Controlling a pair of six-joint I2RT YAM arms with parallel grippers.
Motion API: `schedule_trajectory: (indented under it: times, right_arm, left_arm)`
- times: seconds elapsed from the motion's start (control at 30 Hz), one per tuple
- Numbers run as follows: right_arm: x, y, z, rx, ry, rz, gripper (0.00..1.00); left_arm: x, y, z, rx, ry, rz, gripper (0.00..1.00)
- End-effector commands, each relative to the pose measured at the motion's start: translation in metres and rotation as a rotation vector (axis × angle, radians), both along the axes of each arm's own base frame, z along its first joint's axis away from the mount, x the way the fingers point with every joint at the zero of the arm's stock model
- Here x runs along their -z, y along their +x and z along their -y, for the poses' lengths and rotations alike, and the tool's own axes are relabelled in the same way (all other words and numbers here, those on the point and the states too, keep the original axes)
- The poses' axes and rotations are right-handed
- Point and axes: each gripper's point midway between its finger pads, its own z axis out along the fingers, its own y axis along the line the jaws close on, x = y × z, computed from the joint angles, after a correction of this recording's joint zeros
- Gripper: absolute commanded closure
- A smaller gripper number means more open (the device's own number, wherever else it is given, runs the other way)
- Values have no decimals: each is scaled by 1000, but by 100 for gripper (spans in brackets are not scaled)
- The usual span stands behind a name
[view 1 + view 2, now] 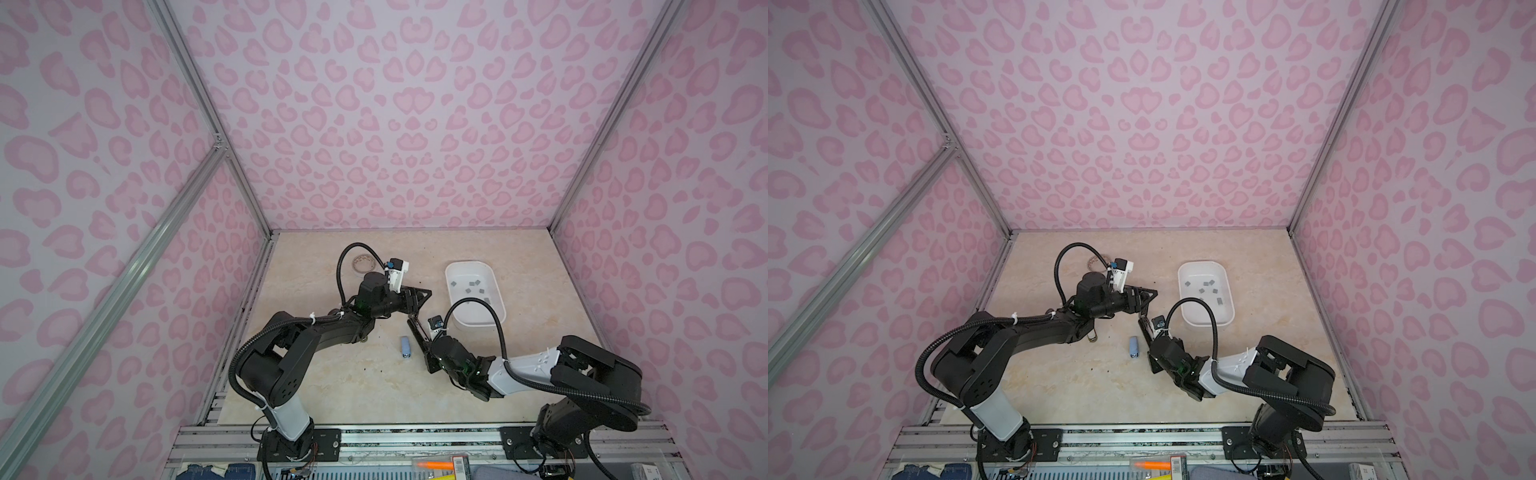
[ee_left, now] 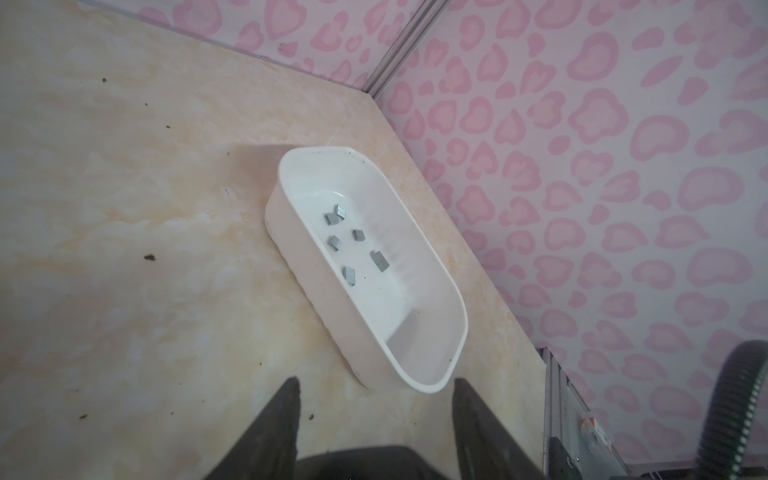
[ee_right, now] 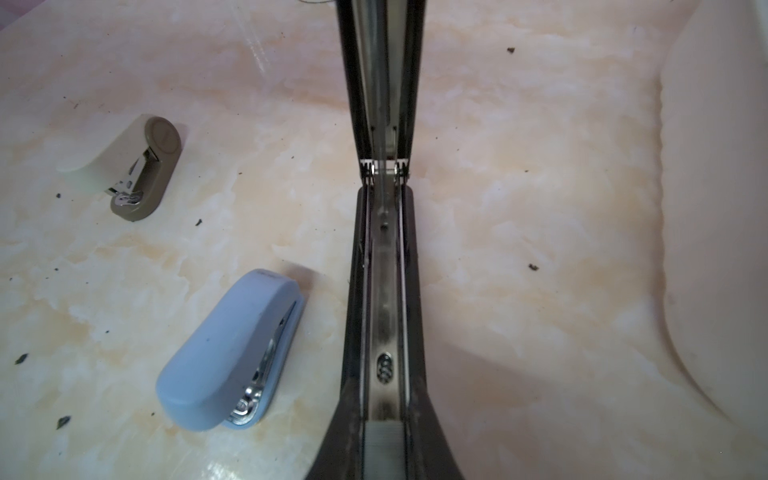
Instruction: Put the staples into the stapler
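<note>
Closest to the lens in the right wrist view, the right gripper (image 3: 384, 208) has its fingers (image 3: 349, 374) pressed together on the base of the black stapler (image 3: 382, 83). The stapler is swung open at its hinge, so the metal channel faces up; that reads as a hold meant to keep the magazine steady and reachable for loading. A strip shows in the channel. I cannot tell whether the stapler rests on the table (image 1: 332, 386) or hangs just above it.

Just beside it lies the blue stapler (image 3: 230, 353), shut and untouched. Further off sits the beige stapler (image 3: 137, 166), also left alone.

Beyond those, the left gripper (image 2: 376, 386) hovers with its fingers (image 2: 286, 415) apart and the black stapler's raised top arm between them. It points towards the white tray (image 2: 457, 332), likely about to swing the stapler's lid shut.

Farthest back, the staples (image 2: 351, 243) lie scattered loose on the tray floor, well apart from both grippers. Judging by the channel, a strip has already been loaded; the small flat strips probably needed a careful pinch.
</note>
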Motion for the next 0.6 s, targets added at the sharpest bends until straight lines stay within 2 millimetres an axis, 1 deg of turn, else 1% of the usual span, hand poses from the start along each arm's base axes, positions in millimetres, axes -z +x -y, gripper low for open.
schedule_trajectory:
  times: [0.0, 0.17, 0.37, 0.57]
  right_arm:
    - [-14, 6, -3, 21, 46, 57, 95]
    - [-14, 6, -2, 24, 56, 66, 92]
    - [-16, 1, -2, 14, 81, 100, 90]
    - [-23, -9, -1, -13, 129, 181, 89]
  left_arm:
    - [-6, -2, -3, -42, 9, 64, 42]
    - [-6, -17, -2, -42, 19, 80, 42]
    - [-5, -31, -3, -39, 14, 80, 42]
    - [3, -37, 1, -29, 15, 62, 42]
